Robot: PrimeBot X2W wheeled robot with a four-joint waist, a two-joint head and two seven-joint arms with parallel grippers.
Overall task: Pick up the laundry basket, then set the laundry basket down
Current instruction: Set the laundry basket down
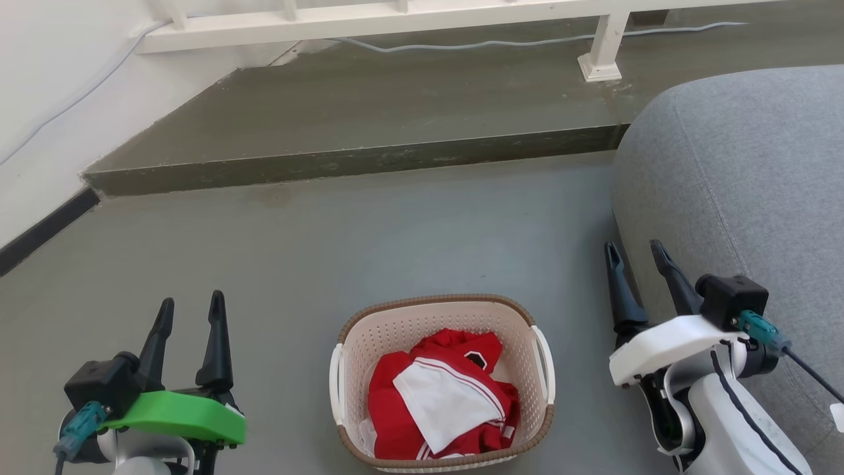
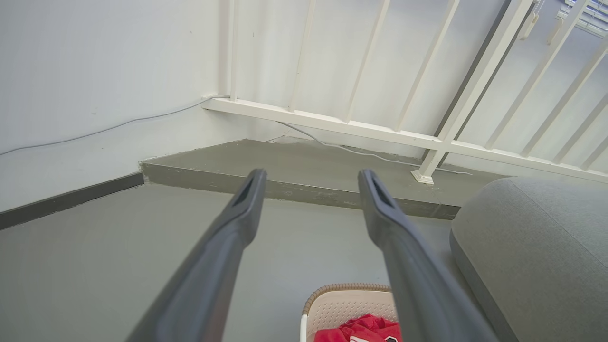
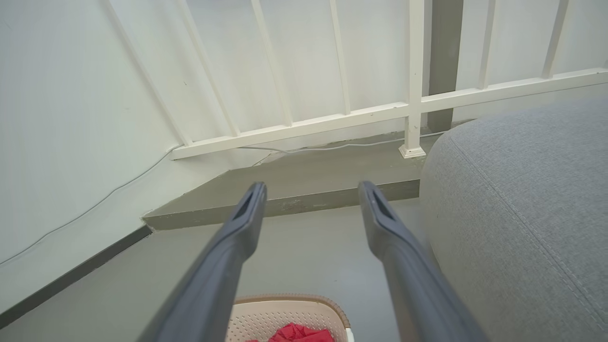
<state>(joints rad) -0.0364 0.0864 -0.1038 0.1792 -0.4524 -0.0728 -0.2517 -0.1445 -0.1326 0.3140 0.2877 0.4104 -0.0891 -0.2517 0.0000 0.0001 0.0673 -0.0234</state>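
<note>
Two grippers flank the task object in the head view. The cream perforated plastic laundry basket (image 1: 435, 299), with a brown woven-look rim and white side handles, stands on the grey floor (image 1: 330, 237) at 6 o'clock in the frame. It contains a crumpled red-and-white garment (image 1: 442, 396). The left gripper (image 1: 192, 298) is at 9 o'clock from the basket, fingers parted, empty. The right gripper (image 1: 632, 245) is at 2 o'clock from the basket, fingers parted, empty, just beside the grey fabric-covered sofa (image 1: 745, 171). A raised grey step (image 1: 369, 112) lies at 12 o'clock.

Left wrist view: the left gripper (image 2: 312, 175) is spread wide and holds nothing. The laundry basket (image 2: 342, 304) is at 6 o'clock, partly behind one finger.

Right wrist view: the right gripper (image 3: 312, 186) is spread wide and holds nothing. The laundry basket (image 3: 285, 313) is at 6 o'clock, between the finger bases, with the sofa (image 3: 517, 199) at 3 o'clock.
</note>
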